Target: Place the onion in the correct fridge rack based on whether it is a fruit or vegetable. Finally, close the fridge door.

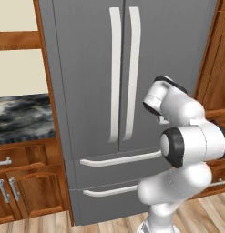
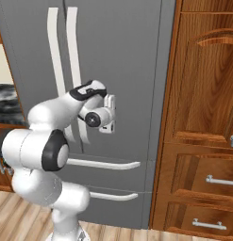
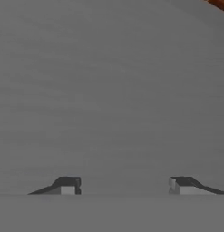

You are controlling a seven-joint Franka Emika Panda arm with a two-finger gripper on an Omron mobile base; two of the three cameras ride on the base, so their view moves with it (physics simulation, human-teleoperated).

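Hand view looks flat onto the grey fridge door (image 3: 111,90), the claw (image 3: 124,186) spread wide with nothing between its two dark tips, and a sliver of brown wood in the top right corner. Left base view adds the marble desk (image 1: 20,118) beside the fridge and both long door handles (image 1: 115,73), doors shut. Right base view shows the wooden cabinet (image 2: 203,94) and its drawers instead. With the doors shut, the onion's place cannot be told.
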